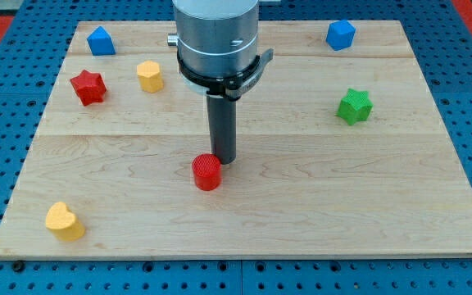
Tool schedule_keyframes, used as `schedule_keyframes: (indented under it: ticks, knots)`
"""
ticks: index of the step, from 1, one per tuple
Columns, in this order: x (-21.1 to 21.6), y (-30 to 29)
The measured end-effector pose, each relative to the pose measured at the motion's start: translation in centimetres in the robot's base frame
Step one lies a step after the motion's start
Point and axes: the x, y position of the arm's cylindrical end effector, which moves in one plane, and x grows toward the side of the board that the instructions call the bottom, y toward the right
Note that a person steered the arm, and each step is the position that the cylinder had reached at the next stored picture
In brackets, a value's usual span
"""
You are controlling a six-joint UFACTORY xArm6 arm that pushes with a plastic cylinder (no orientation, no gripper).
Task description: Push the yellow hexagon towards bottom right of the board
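The yellow hexagon (149, 75) sits on the wooden board (318, 205) in the upper left part. My tip (223, 159) stands near the board's middle, well to the lower right of the yellow hexagon and apart from it. The tip is right beside the upper right edge of a red cylinder (206, 172), touching or nearly touching it.
A red star (88, 87) lies left of the yellow hexagon. A blue block (100, 40) is at the top left, a blue cube (340, 34) at the top right. A green star (354, 106) is at the right. A yellow heart (64, 220) is at the bottom left.
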Motion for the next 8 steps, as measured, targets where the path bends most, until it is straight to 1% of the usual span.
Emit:
schedule_keyframes:
  ticks: [1,2,3,4,5,6,7,8]
  knots:
    - [1.8,-3.2]
    - [0.8,-6.9]
    - [4.3,-4.9]
    - [2.5,-2.0]
    - [-4.2,-5.9]
    - [-13.1,-6.8]
    - [-19.8,-7.5]
    - [-17.8,-12.6]
